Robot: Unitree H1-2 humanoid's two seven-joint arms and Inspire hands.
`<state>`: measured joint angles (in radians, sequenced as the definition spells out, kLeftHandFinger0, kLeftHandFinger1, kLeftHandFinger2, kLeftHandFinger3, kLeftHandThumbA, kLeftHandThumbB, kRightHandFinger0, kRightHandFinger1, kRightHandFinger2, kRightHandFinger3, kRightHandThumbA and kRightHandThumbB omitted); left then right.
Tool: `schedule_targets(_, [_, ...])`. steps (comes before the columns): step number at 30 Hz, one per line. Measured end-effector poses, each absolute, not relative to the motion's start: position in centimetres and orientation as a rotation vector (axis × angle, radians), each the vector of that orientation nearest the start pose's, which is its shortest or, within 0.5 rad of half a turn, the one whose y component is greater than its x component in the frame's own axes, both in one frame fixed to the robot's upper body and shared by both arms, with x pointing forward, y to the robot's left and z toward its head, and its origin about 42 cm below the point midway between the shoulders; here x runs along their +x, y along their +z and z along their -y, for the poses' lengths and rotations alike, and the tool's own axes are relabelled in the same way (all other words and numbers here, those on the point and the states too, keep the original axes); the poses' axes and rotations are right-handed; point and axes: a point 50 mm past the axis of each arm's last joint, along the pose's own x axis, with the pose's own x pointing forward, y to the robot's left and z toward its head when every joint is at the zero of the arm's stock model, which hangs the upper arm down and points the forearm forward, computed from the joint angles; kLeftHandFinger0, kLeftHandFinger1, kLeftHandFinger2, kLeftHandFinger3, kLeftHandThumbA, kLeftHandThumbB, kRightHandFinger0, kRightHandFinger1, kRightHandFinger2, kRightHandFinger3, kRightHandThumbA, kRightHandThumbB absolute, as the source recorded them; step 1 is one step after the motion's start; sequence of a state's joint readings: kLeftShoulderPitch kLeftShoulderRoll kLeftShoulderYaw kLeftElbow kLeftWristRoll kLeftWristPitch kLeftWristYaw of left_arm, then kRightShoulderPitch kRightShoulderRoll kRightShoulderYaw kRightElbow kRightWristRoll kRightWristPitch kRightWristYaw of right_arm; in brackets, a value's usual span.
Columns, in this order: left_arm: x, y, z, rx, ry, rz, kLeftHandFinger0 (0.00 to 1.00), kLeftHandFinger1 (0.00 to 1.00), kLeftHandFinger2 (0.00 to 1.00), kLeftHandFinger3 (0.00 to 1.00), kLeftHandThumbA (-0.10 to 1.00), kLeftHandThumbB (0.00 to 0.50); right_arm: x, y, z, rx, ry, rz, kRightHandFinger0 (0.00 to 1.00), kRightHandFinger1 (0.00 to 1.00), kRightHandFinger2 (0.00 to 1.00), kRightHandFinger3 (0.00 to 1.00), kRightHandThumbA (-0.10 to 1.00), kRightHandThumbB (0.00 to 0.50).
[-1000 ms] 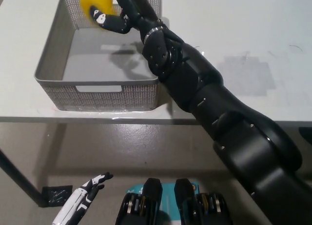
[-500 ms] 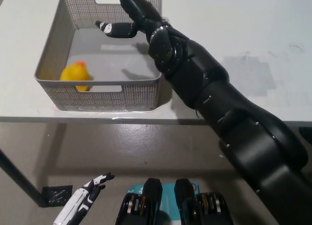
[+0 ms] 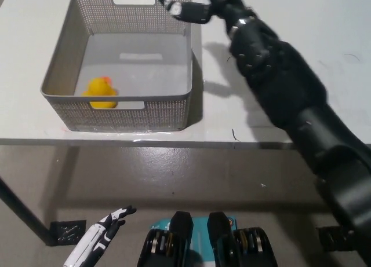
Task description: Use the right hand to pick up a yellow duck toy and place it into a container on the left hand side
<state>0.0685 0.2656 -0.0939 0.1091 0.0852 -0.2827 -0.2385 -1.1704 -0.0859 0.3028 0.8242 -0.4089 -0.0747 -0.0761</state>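
The yellow duck toy (image 3: 101,91) lies inside the grey mesh basket (image 3: 69,52), at its near left corner, orange beak up. My black right hand (image 3: 200,6) hovers over the basket's far right corner, open and holding nothing, its arm stretching back across the table to the lower right. My white left hand (image 3: 95,237) hangs at the lower left, below the table edge, fingers apart and empty.
The basket stands on the left part of a white table (image 3: 301,76), whose front edge (image 3: 191,142) runs across the middle of the picture. Below it is grey floor, with a small dark object (image 3: 66,230) near the left hand.
The duck dropped from my right hand into the basket and settled at its near left corner. My right hand then drew back to the right, off the basket's middle. The left hand stayed put.
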Motion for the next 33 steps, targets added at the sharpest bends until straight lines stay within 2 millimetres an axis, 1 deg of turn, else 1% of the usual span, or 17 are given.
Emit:
schedule_targets(2, [25.1,6.7,-26.8,0.347,-0.363,0.05,1.0,1.0,1.0,1.0,1.0,0.284,54.7,36.3,8.8,-0.776,0.234,0.51,1.0,1.0,1.0,1.0,0.74,0.312])
schedule_targets(5, [25.1,6.6,-26.8,0.347,-0.363,0.048,1.0,1.0,1.0,1.0,1.0,0.288,53.7,35.9,10.7,-0.755,0.206,0.529,1.0,1.0,1.0,1.0,0.67,0.281])
schedule_targets(10, [25.1,6.5,-26.9,0.346,-0.362,0.041,1.0,1.0,1.0,1.0,1.0,0.28,51.7,34.7,13.7,-0.716,0.157,0.548,1.0,1.0,1.0,1.0,0.59,0.26])
schedule_targets(12, [25.1,6.4,-26.9,0.346,-0.362,0.038,1.0,1.0,1.0,1.0,1.0,0.308,50.7,34.0,14.8,-0.7,0.141,0.552,1.0,1.0,1.0,1.0,0.57,0.262])
schedule_targets(15, [25.1,6.3,-26.9,0.345,-0.362,0.032,1.0,1.0,1.0,1.0,1.0,0.306,49.3,33.1,16.0,-0.675,0.122,0.559,1.0,1.0,1.0,1.0,0.59,0.243])
schedule_targets(16, [25.1,6.2,-26.9,0.345,-0.361,0.031,1.0,1.0,1.0,1.0,1.0,0.287,48.4,32.6,16.5,-0.658,0.115,0.564,1.0,1.0,1.0,1.0,0.61,0.248])
schedule_targets(18, [25.1,6.1,-26.9,0.344,-0.361,0.026,1.0,1.0,1.0,1.0,1.0,0.284,47.1,31.6,17.2,-0.633,0.107,0.563,1.0,1.0,1.0,1.0,0.61,0.25])
schedule_targets(20, [25.1,6.0,-26.9,0.344,-0.361,0.023,1.0,1.0,1.0,1.0,1.0,0.294,45.9,30.7,17.8,-0.61,0.1,0.564,1.0,1.0,1.0,1.0,0.66,0.248])
schedule_targets(22, [25.3,6.0,-27.0,0.343,-0.36,0.023,1.0,1.0,1.0,1.0,1.0,0.287,43.4,28.9,18.9,-0.569,0.085,0.556,1.0,1.0,1.0,1.0,0.68,0.232])
schedule_targets(23, [25.3,6.0,-27.0,0.343,-0.36,0.024,1.0,1.0,1.0,1.0,1.0,0.264,43.0,28.8,19.1,-0.56,0.083,0.561,1.0,1.0,1.0,1.0,0.82,0.231])
schedule_targets(24, [25.3,6.1,-27.0,0.342,-0.359,0.025,1.0,1.0,1.0,1.0,1.0,0.263,41.3,27.5,19.7,-0.534,0.078,0.548,1.0,1.0,1.0,1.0,0.85,0.224])
schedule_targets(25, [25.4,6.1,-27.0,0.342,-0.358,0.026,1.0,1.0,1.0,1.0,1.0,0.25,40.7,27.1,19.9,-0.524,0.078,0.543,1.0,1.0,1.0,1.0,0.93,0.236])
schedule_targets(26, [25.5,6.1,-27.0,0.34,-0.356,0.028,1.0,1.0,1.0,1.0,1.0,0.245,39.2,26.1,20.5,-0.497,0.074,0.531,1.0,1.0,1.0,1.0,0.98,0.251])
schedule_targets(27, [25.6,6.2,-27.0,0.338,-0.354,0.031,1.0,1.0,1.0,1.0,1.0,0.241,38.2,25.7,20.8,-0.476,0.075,0.527,1.0,1.0,1.0,1.0,1.0,0.267])
schedule_targets(29, [25.7,6.3,-27.1,0.335,-0.347,0.034,1.0,1.0,1.0,1.0,1.0,0.233,36.3,24.0,21.5,-0.433,0.079,0.492,1.0,1.0,1.0,1.0,1.0,0.243])
schedule_targets(32, [25.8,6.4,-27.2,0.329,-0.338,0.038,1.0,1.0,1.0,1.0,1.0,0.227,34.0,21.3,22.2,-0.377,0.092,0.422,1.0,1.0,1.0,1.0,1.0,0.293])
schedule_targets(33, [25.8,6.4,-27.2,0.322,-0.331,0.039,1.0,1.0,1.0,1.0,1.0,0.226,32.8,19.5,22.6,-0.345,0.101,0.37,1.0,1.0,1.0,1.0,1.0,0.295])
